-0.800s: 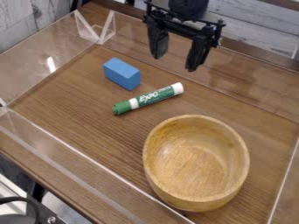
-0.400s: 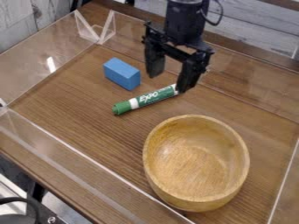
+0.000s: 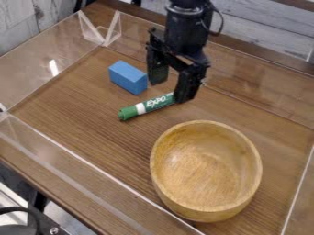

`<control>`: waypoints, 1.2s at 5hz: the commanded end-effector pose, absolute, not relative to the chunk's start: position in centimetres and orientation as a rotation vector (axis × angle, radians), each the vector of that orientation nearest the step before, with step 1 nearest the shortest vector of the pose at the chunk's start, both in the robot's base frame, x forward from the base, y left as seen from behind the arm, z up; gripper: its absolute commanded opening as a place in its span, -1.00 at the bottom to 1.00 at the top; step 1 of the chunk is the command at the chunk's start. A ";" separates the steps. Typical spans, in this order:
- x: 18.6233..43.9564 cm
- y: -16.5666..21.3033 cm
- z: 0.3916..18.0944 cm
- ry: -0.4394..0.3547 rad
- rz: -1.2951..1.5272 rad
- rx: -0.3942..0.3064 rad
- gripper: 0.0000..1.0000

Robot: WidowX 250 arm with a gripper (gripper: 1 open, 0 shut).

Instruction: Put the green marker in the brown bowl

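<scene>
The green marker (image 3: 147, 106) lies flat on the wooden table, green barrel with white lettering and a green cap at its lower-left end. My gripper (image 3: 171, 81) points down over the marker's upper-right end, open, one finger on each side of it and nothing held. The black fingers (image 3: 186, 88) hide that end of the marker. The brown bowl (image 3: 207, 169), large and round with a thick rim, sits at the front right and holds nothing.
A blue rectangular block (image 3: 127, 76) rests just left of the gripper, close to its left finger. Clear acrylic walls (image 3: 25, 138) ring the table, with a folded clear stand (image 3: 98, 29) at the back left.
The gripper has come down and to the left from the back of the table to stand over the marker's upper-right end. Its jaws stayed open. Marker, block and bowl have not moved.
</scene>
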State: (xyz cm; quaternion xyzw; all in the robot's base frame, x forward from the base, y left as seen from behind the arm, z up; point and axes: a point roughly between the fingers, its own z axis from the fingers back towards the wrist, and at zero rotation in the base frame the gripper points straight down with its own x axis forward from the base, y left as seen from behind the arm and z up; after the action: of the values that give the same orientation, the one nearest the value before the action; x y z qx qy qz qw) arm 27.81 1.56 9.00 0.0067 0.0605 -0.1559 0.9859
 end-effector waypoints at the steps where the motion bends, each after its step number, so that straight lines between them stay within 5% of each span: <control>1: 28.2 2.5 9.7 0.063 -0.364 0.039 1.00; 6: 27.6 4.4 6.8 0.003 -0.412 0.038 1.00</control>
State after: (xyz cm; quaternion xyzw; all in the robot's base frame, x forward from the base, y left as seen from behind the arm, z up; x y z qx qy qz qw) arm 27.02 4.19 5.71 0.0122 0.0220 -0.2069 0.9780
